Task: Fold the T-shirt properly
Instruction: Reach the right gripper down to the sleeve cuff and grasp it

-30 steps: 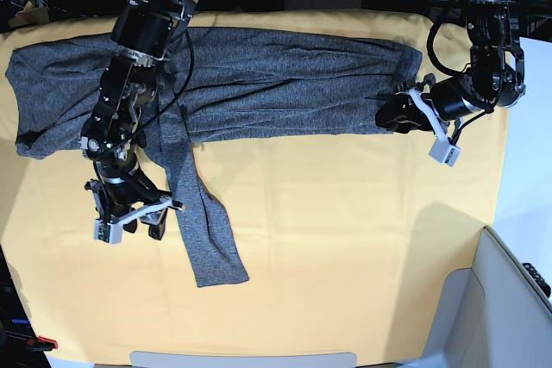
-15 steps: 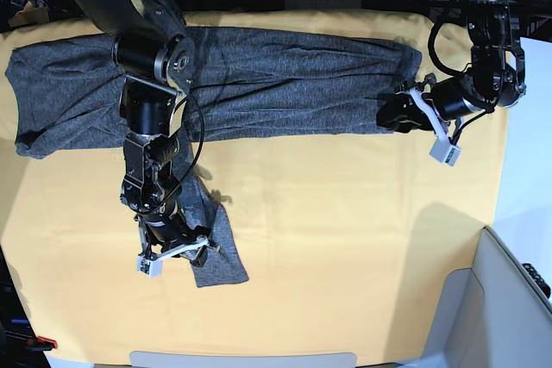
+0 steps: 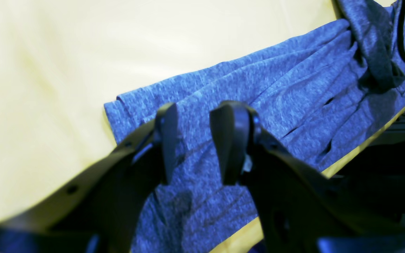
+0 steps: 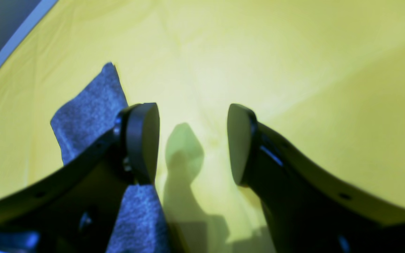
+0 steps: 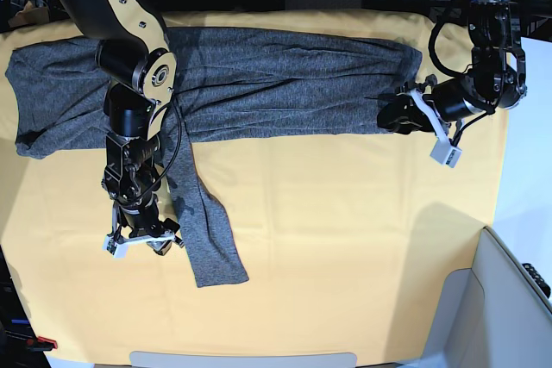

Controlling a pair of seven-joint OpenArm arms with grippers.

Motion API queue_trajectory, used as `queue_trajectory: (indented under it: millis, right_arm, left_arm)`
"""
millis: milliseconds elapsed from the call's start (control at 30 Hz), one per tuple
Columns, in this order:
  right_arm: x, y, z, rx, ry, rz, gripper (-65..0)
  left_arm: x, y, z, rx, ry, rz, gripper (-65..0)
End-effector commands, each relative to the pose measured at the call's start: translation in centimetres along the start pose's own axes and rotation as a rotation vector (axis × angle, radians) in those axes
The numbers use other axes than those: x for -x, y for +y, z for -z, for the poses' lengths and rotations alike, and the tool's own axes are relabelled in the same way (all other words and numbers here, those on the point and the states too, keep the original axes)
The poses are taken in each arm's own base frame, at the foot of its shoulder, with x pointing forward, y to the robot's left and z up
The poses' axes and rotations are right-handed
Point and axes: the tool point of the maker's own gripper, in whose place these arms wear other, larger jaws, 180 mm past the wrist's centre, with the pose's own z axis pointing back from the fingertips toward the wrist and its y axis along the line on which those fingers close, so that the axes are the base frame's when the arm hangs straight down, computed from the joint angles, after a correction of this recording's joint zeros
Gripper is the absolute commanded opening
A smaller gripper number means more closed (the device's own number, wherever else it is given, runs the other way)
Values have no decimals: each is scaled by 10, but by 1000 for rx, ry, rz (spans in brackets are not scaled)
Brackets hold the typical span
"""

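Right hand open, yellow cloth

right gripper swung back toward 9 o'clock off the sleeve end, now over yellow cloth just beside the T-shirt sleeve, jaws apart and empty, sleeve lying flat again toward 5 o'clock, right arm elbow shifted left
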Motion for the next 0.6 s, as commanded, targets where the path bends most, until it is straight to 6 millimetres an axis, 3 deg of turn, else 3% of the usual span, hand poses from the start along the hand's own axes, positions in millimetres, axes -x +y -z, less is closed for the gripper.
queue_trajectory:
  millis: [0,333,567]
  right_arm:
    - [-27,15,2,-31,-57,2,-351]
    - [5,44,3,-76,-8,27,-352]
    - [27,49,1,-83,29,39,-352]
  left_arm:
    - [-19,-2,-6,8,-47,29,-449]
    - [-19,-2,-6,8,-47,29,-449]
    - [-19,-2,-6,8,-47,29,-449]
